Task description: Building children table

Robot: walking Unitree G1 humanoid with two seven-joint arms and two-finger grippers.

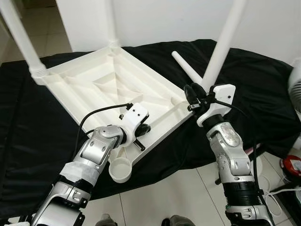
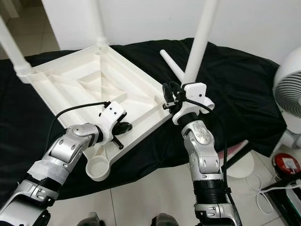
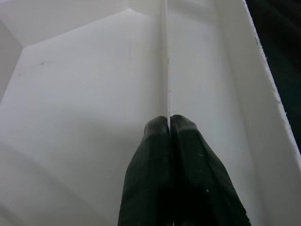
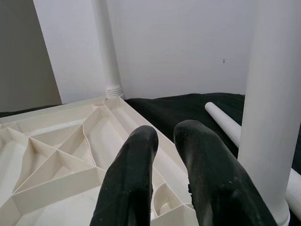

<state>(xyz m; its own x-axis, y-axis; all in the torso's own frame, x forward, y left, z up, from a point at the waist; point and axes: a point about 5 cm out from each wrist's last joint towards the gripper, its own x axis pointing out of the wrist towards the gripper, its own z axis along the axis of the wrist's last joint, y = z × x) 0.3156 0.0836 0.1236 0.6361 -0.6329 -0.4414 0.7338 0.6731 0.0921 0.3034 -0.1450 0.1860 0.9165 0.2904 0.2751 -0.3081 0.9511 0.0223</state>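
From the head views, the tabletop (image 1: 113,89) lies upside down on a black cloth (image 1: 244,94), three legs standing in its corners. The fourth leg (image 1: 186,68) lies loose on the cloth, just beyond the right gripper (image 1: 193,94), and the empty socket (image 1: 120,169) sits just below the left gripper (image 1: 141,129). Fitting that last leg looks like the step in hand; next, the right gripper must reach past the upright leg (image 2: 200,37) beside it and take the loose one.

The left wrist view adds that its fingers (image 3: 150,174) are pressed together on a thin rib (image 3: 167,61), probably steadying the top.

The right wrist view shows its fingers (image 4: 136,179) slightly parted, holding nothing.
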